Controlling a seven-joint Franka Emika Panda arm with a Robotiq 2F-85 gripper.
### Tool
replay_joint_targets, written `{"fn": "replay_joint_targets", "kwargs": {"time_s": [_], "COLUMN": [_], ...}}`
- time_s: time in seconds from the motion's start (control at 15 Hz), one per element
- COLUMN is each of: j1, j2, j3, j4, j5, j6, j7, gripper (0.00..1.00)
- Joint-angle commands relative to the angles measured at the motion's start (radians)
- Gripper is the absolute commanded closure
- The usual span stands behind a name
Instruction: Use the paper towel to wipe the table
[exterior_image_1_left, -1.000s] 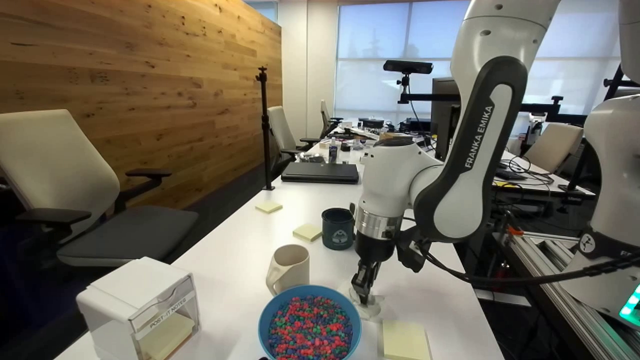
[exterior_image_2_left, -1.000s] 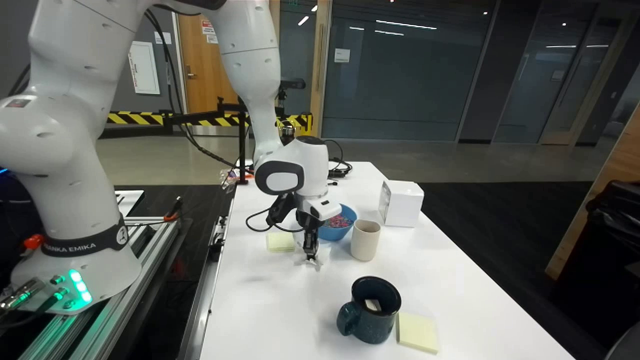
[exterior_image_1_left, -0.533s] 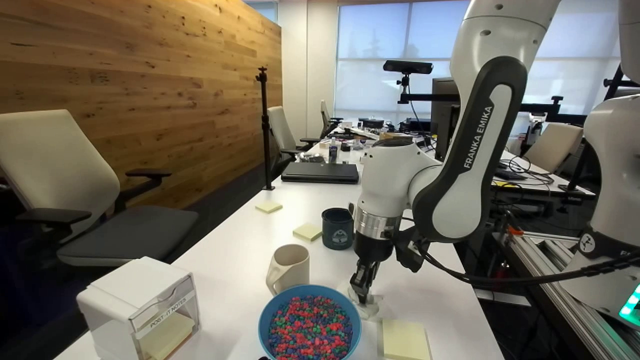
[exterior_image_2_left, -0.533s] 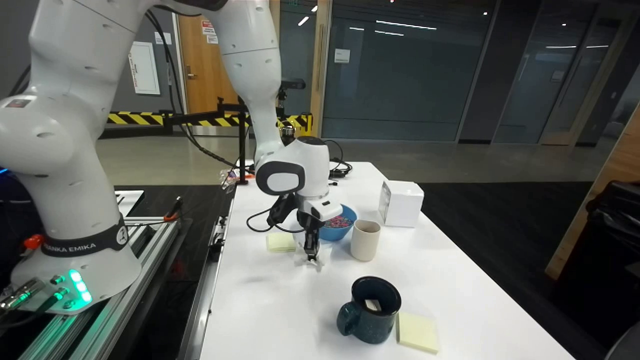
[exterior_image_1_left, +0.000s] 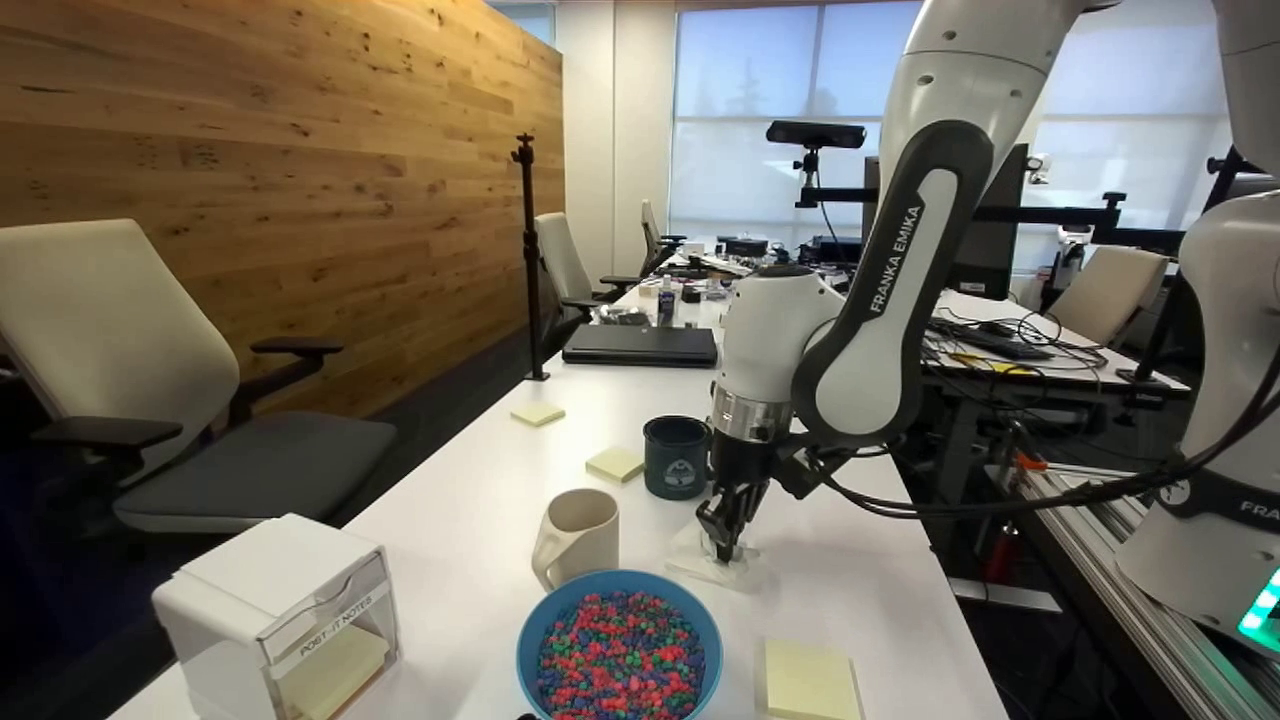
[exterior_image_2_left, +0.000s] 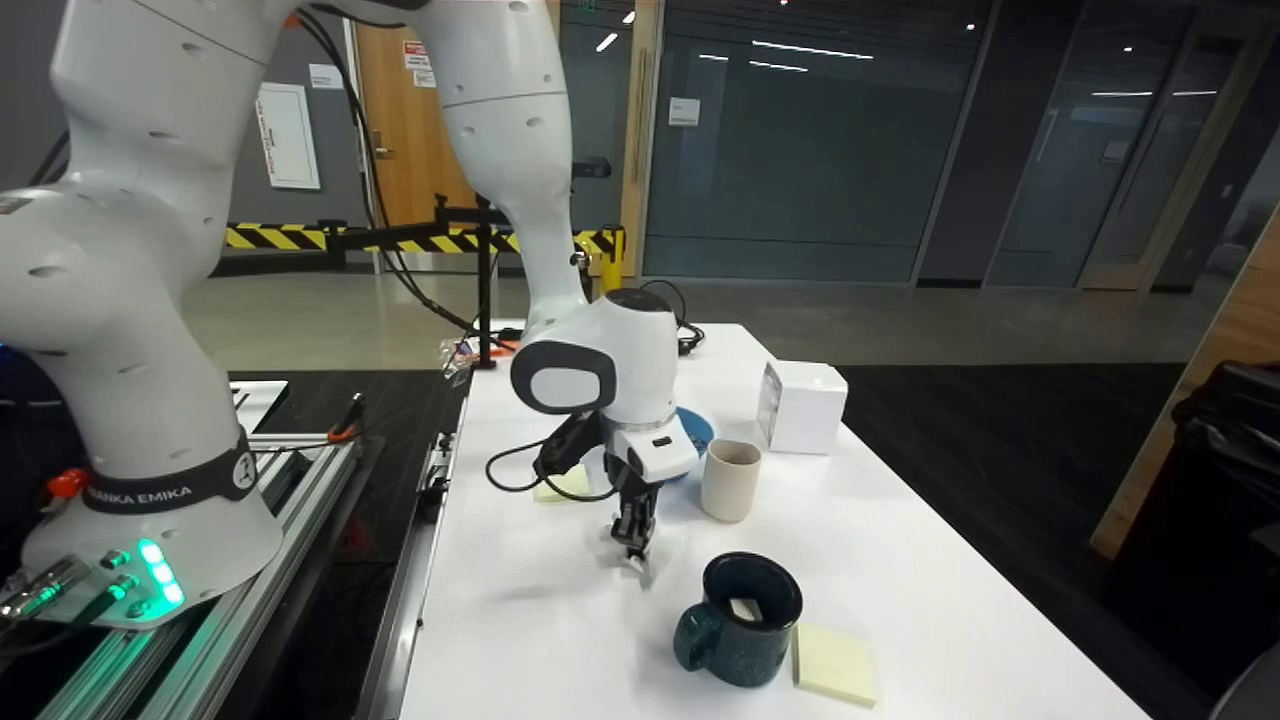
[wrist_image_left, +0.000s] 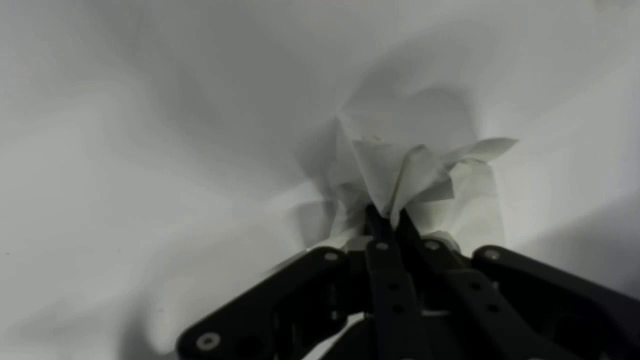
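My gripper (exterior_image_1_left: 724, 556) is shut on a crumpled white paper towel (exterior_image_1_left: 705, 562), pinching it between the fingertips and pointing down. The towel spreads at the white table (exterior_image_1_left: 850, 570) under the gripper. In the wrist view, a folded tuft of the towel (wrist_image_left: 420, 172) sticks out beyond the closed fingertips (wrist_image_left: 392, 220), and part of it is hidden behind the fingers. The towel (exterior_image_2_left: 655, 560) and gripper (exterior_image_2_left: 636, 552) also show in an exterior view, left of the beige mug and short of the dark mug.
A blue bowl (exterior_image_1_left: 620, 582) of coloured pellets and a beige mug (exterior_image_1_left: 592, 540) stand near the towel. A dark mug (exterior_image_2_left: 750, 640) stands close by. Yellow sticky pads (exterior_image_1_left: 810, 680) lie on the table. A white note dispenser (exterior_image_1_left: 270, 610) and black laptop (exterior_image_1_left: 640, 345) stand farther off.
My gripper and the towel have moved along the table, away from the blue bowl and yellow pad and toward the dark mug. The mugs and bowl have not moved.
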Motion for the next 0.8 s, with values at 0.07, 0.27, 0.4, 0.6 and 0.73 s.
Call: {"fn": "replay_joint_targets", "kwargs": {"time_s": [0.07,0.27,0.4,0.6,0.73], "j1": [-0.035,-0.035,-0.028,-0.036,-0.042], "j2": [0.049,0.049,0.045,0.043,0.048], "j3": [0.006,0.006,-0.001,0.005,0.009], "j4": [-0.005,-0.003,-0.003,-0.004,-0.006], "j5": [0.025,0.025,0.021,0.025,0.026], "j6": [0.017,0.015,0.002,-0.001,-0.001], "j7": [-0.007,-0.006,-0.003,-0.006,-0.008], "gripper": [0.99,0.99,0.71,0.57,0.43]}}
